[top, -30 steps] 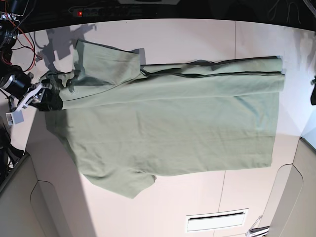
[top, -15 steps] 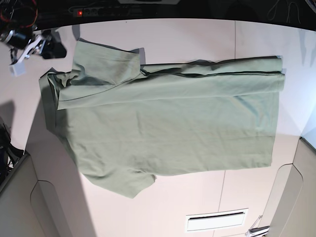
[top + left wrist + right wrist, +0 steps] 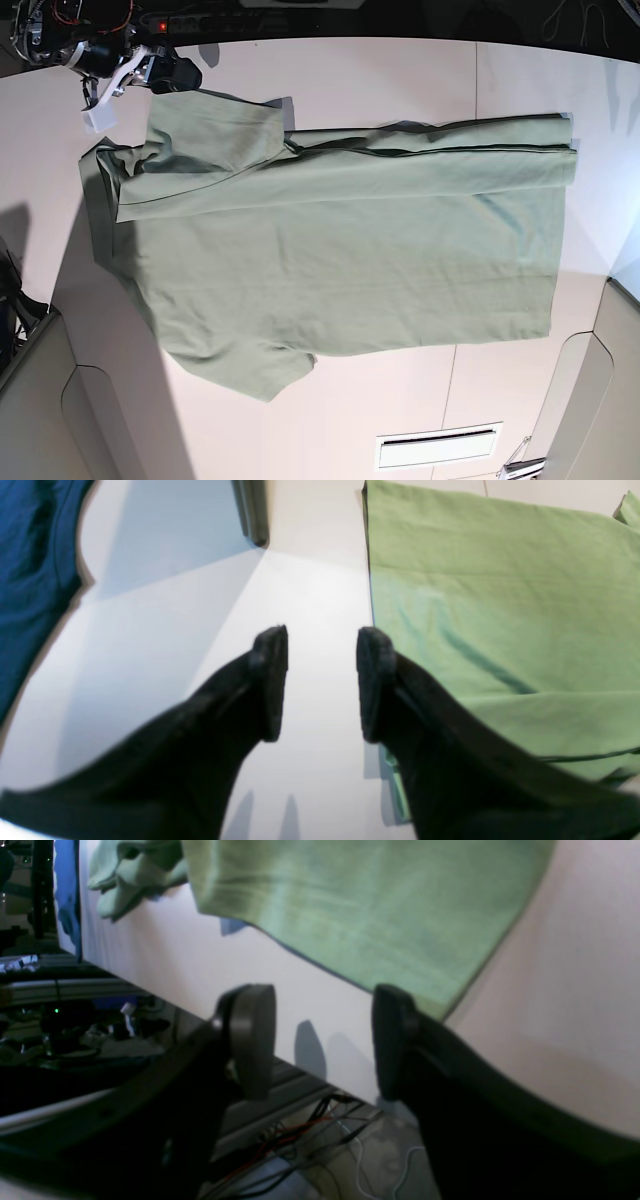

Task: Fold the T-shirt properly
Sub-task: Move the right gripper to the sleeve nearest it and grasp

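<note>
The T-shirt [image 3: 340, 250] lies flat on the table [image 3: 400, 70], with one long side already folded over and one sleeve lying on top. So the first fold looks done, and the job seems to be between folds. The right gripper [image 3: 322, 1040] hangs above the table edge with its two fingers wide apart and nothing between them; the sleeve [image 3: 350, 905] is just ahead of it, close to one finger. The left gripper [image 3: 322, 680] is also apart and empty, and the shirt's bottom edge [image 3: 372, 605] lies right beside one finger. Next, each gripper probably has to reach forward, pinch a shirt edge, and carry it over neatly without bunching the soft cloth.
</note>
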{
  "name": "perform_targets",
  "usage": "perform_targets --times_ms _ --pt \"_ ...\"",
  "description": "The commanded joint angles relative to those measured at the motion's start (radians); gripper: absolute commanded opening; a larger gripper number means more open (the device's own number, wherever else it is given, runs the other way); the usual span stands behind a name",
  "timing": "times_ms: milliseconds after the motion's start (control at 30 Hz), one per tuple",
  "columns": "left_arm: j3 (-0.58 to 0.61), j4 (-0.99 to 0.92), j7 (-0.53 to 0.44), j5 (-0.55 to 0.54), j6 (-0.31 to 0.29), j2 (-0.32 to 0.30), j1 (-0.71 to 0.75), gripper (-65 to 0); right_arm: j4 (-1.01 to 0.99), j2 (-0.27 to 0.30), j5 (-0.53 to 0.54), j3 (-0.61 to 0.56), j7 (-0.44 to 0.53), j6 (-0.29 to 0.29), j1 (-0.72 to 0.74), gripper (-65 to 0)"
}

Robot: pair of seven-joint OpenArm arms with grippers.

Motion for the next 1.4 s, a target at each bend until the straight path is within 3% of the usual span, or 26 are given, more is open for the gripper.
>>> perform_targets --times_ms 0,367,533,767,1067,1133,1233,1267,1367 --pt "-0.009 0.017 -0.019 -0.014 -0.007 -0.028 -0.005 -39.4 0.014 0.005 0.0 0.013 0.033 0.006 -0.003 -34.7" --pt "-0.009 0.017 -0.019 -0.014 -0.007 -0.028 -0.005 -39.4 0.015 0.003 -0.016 0.089 0.122 0.006 0.017 -34.7" --pt "-0.009 0.017 -0.019 -0.014 -0.007 -0.028 -0.005 -39.4 0.012 -0.021 -0.151 0.088 0.18 -0.074 0.017 -38.0" --pt "-0.009 0.017 -0.022 -0.014 -0.008 -0.028 -0.005 -39.4 0.012 -0.027 -0.154 0.076 0.161 -0.083 0.017 -38.1" --pt "-0.009 0.017 -0.022 -0.014 -0.008 -0.028 -0.005 -39.4 0.012 -0.028 -0.137 -0.027 0.14 -0.083 0.017 -38.2" --pt "-0.009 0.017 -0.022 -0.014 -0.008 -0.028 -0.005 -39.4 0.012 -0.028 -0.137 -0.032 0.14 -0.083 0.017 -43.1" --pt "-0.009 0.017 -0.022 -0.014 -0.008 -0.028 -0.005 -39.4 0.012 -0.028 -0.137 -0.032 0.148 -0.083 0.017 -61.6" --pt "-0.009 0.017 -0.022 -0.014 -0.008 -0.028 -0.005 -39.4 0.012 -0.028 -0.132 -0.032 0.148 -0.083 0.018 -65.0" --pt "-0.01 0.017 -0.022 -0.014 -0.008 -0.028 -0.005 -39.4 0.012 -0.028 -0.086 -0.032 0.147 -0.074 0.029 -65.0"
